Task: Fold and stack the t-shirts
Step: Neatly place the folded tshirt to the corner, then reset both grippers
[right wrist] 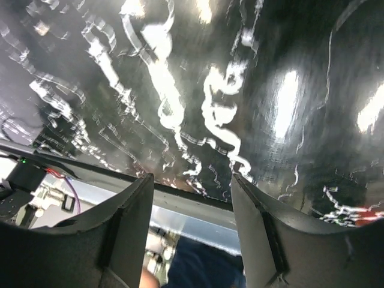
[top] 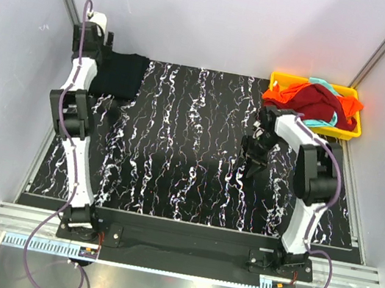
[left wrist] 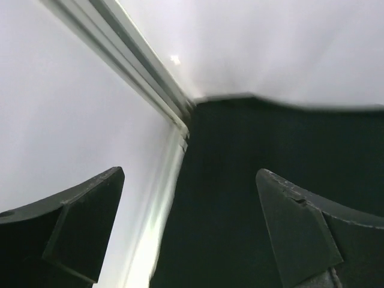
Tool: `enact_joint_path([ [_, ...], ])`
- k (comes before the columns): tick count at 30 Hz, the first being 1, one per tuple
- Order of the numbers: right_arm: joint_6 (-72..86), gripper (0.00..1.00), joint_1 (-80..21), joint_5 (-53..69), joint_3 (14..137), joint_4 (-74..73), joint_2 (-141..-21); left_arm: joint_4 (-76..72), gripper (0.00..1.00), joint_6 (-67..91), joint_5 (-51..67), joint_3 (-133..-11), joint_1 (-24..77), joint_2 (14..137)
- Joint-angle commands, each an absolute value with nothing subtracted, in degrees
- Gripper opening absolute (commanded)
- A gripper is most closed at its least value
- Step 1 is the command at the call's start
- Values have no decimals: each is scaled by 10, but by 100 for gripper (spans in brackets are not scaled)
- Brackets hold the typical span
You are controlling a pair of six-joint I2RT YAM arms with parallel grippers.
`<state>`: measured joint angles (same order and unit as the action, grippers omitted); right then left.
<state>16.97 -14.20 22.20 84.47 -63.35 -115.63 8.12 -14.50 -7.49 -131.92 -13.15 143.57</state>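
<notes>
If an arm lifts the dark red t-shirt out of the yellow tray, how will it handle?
Probably floppy: the dark red t-shirt lies crumpled in soft folds, so it should drape from one grip point. Likely light for its bulk, being thin cloth. It may drag its neighbours along, since it is heaped with the orange t-shirt and the teal t-shirt in the yellow tray.

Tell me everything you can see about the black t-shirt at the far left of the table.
The black t-shirt is plain, soft-looking dark fabric, apparently folded into a flat, roughly rectangular bundle. It lies on the marbled table at the far left corner, by the white wall. The left gripper hangs over its left edge, jaws wide open and empty; contact cannot be told.
</notes>
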Motion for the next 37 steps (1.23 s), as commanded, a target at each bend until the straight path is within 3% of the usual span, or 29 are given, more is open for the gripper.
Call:
enact_joint_path([
  [1, 182, 62, -142, 236, 817, -615, -1050, 51, 99, -99, -123, -1157, -64, 1248],
  [6, 210, 65, -140, 227, 697, -548, -890, 46, 99, 25, -95, -845, 54, 966],
  [11, 246, 70, -130, 219, 572, -490, -733, 67, 99, 187, -5, -630, 201, 737],
  [15, 286, 79, -121, 219, 479, -434, -619, -34, 99, 362, 125, -400, 221, 568],
  [17, 331, 92, -117, 223, 416, -399, -555, -55, 99, 395, 143, -313, 236, 500],
  [19, 380, 100, -117, 258, 376, -348, -512, -37, 99, 426, 162, -266, 239, 402],
  [25, 561, 100, -116, 304, 189, -212, -321, -44, 99, 580, 210, -110, 238, 147],
  [30, 659, 100, -115, 290, 80, -183, -123, -58, 99, 712, 236, -2, 237, -42],
  [34, 725, 100, -116, 295, 24, -182, -5, -34, 99, 736, 243, 29, 236, -76],
  [37, 771, 100, -116, 362, 2, -73, -40, -220, 99, 804, 243, 74, 231, -71],
])
